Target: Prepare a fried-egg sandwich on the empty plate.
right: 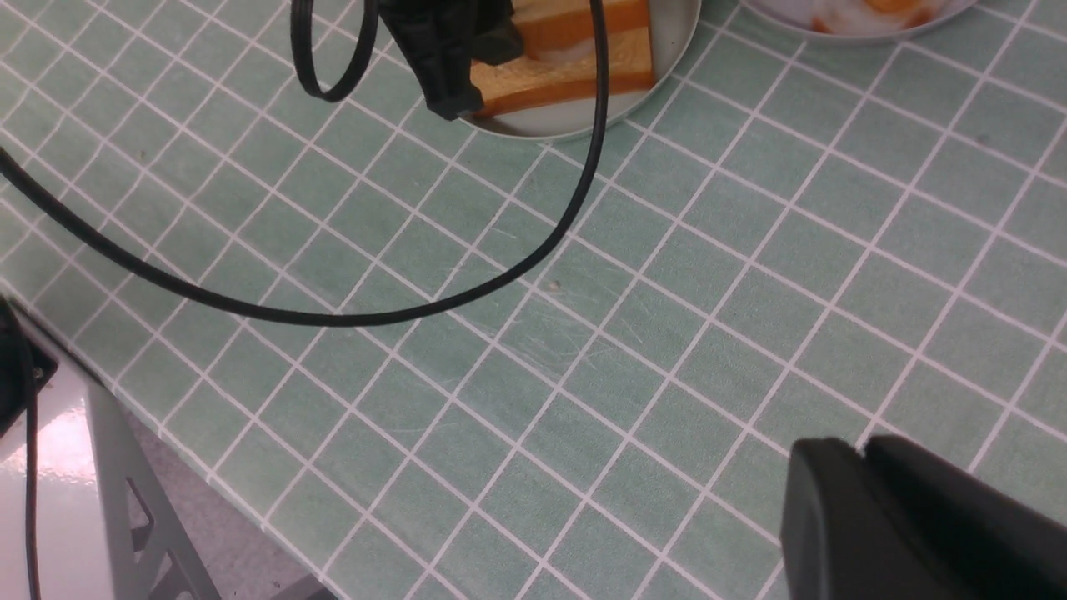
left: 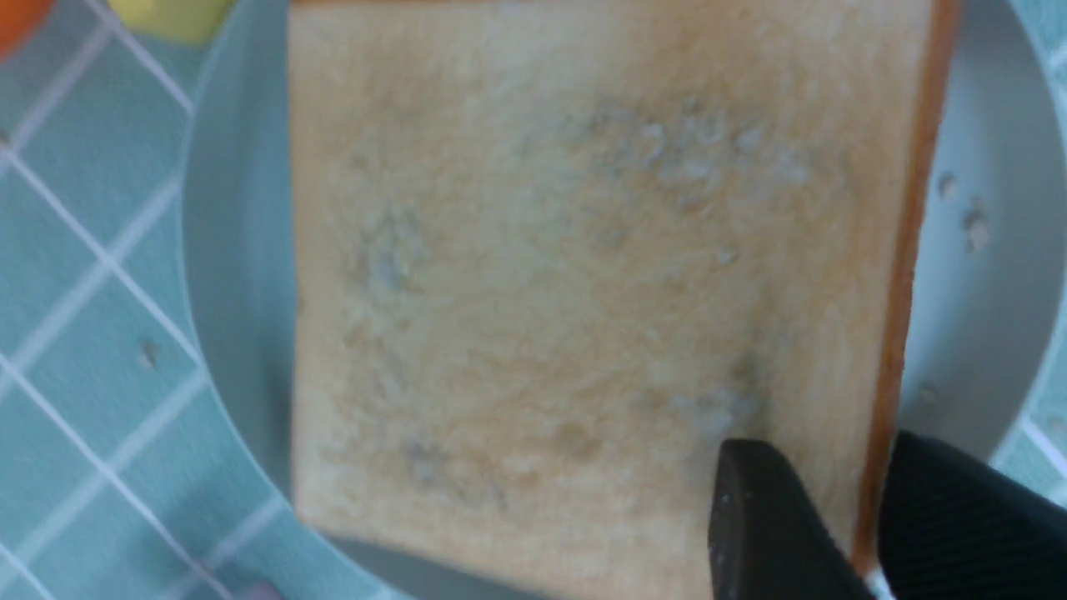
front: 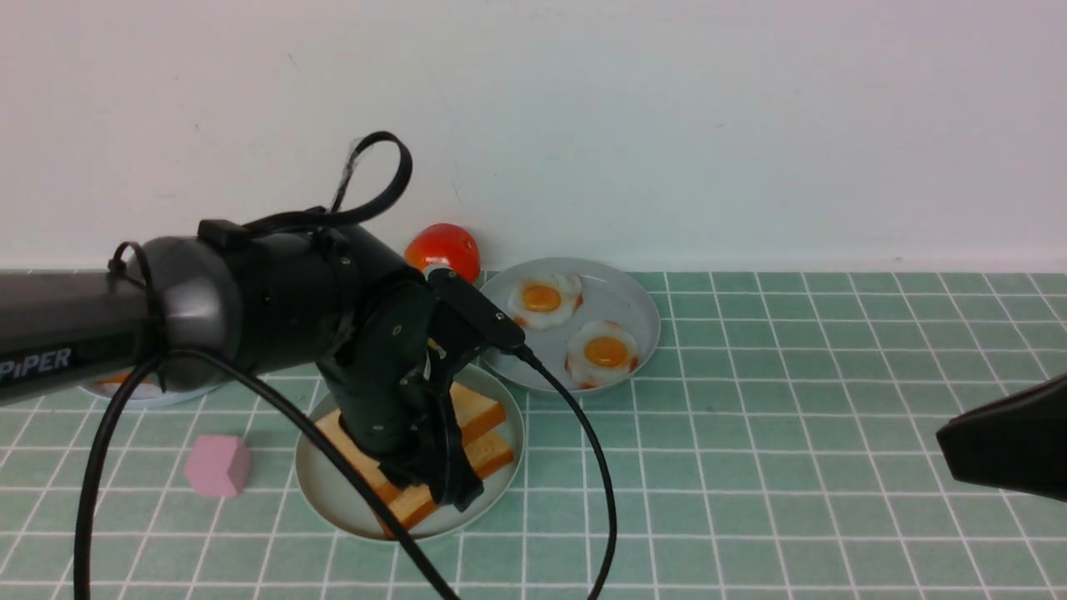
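Note:
The pale mint plate point(front: 321, 492) sits at front left and carries two stacked golden toast slices point(front: 483, 433) with orange-brown crusts. In the right wrist view a thin white strip point(right: 575, 55) shows between the slices. My left gripper point(front: 454, 492) hangs right over the stack and hides most of it. In the left wrist view the top slice point(left: 583, 292) fills the picture. The left gripper point(left: 834, 467) is open, one finger over the toast face, the other just outside the crust. My right gripper point(front: 946, 437) hovers shut and empty above bare tiles at the right.
A grey plate point(front: 625, 292) behind the stack holds two fried eggs point(front: 543, 298) point(front: 604, 352). A red tomato point(front: 443, 250) lies by the wall. A pink block point(front: 218, 465) is left of the mint plate. Another plate point(front: 142, 392) peeks from under my left arm.

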Available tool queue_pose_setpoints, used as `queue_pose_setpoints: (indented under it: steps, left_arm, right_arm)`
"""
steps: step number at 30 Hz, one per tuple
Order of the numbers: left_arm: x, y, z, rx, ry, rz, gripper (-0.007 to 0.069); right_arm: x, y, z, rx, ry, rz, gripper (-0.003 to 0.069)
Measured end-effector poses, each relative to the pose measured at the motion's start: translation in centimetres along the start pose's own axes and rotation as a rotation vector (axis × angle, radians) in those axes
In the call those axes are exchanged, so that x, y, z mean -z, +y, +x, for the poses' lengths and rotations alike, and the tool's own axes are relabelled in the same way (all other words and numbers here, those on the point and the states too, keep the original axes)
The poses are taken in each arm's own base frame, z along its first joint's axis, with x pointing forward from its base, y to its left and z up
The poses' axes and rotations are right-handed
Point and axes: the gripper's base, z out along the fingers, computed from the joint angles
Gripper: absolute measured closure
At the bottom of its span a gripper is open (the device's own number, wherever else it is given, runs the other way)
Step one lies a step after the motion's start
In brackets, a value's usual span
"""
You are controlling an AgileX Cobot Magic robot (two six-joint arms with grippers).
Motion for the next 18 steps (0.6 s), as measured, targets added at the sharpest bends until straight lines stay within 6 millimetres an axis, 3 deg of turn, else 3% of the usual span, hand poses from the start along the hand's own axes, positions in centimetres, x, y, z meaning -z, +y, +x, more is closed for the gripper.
queue_pose_setpoints:
  steps: [3,11,18]
  left_arm:
    - [0.7,-0.1,0.1,0.026,0.001,0.017,0.0375]
    - [6.6,0.1,0.5,0.118,-0.125,0.059,0.038]
    - [15.8,-0.5,4.1,0.246,-0.42,0.146,0.062]
  right_arm:
    - [0.0,-0.1,0.0,0.008,0.002,0.014,0.0582]
    - [2.1,0.4,-0.6,0.05,-0.07,0.044,0.0573]
    - [5.7,1.7,1.8,0.065,-0.093,0.05,0.0571]
